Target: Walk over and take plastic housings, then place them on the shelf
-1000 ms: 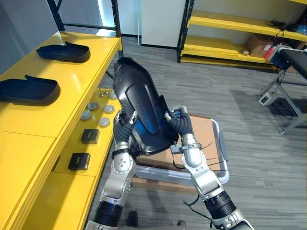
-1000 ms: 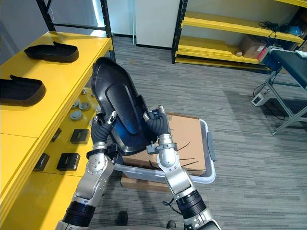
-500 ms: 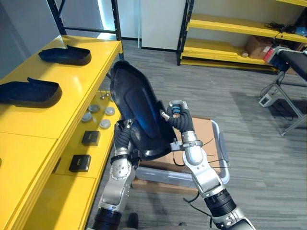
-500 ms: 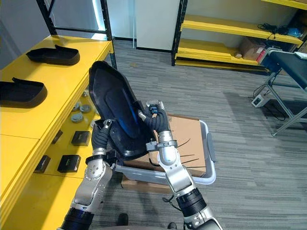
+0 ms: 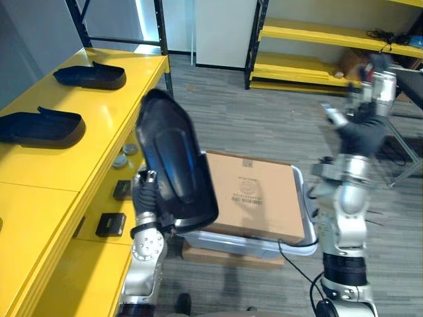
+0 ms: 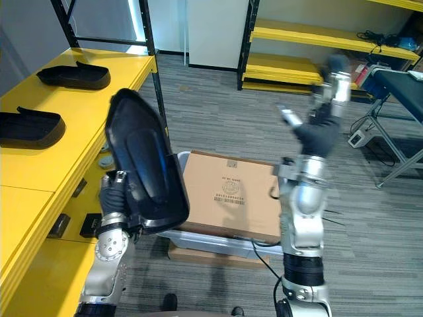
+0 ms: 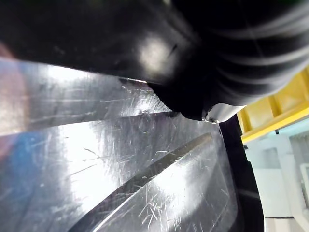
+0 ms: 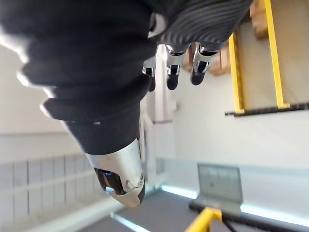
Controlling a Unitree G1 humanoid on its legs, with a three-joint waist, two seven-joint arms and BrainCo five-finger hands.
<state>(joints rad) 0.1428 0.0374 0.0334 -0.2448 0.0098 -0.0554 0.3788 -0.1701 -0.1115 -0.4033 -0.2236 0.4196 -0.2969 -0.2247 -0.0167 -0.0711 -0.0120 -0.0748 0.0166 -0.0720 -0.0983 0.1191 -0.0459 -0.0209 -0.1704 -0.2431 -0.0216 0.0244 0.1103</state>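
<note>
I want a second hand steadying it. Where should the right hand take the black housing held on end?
Probably grip the black housing by its lower right rim, coming from the robot's right over the cardboard box. It stands on end with the left hand at its lower left, so that rim is bare and faces the right hand.

l hand (image 5: 143, 191) mostly hid behind housing (image 5: 173, 155) — r hand (image 5: 360, 131) blurred; box (image 5: 258, 198) corner covered by housing.

Small dark print and barcode on cardboard box (image 5: 254, 198) top, too small to read
</note>
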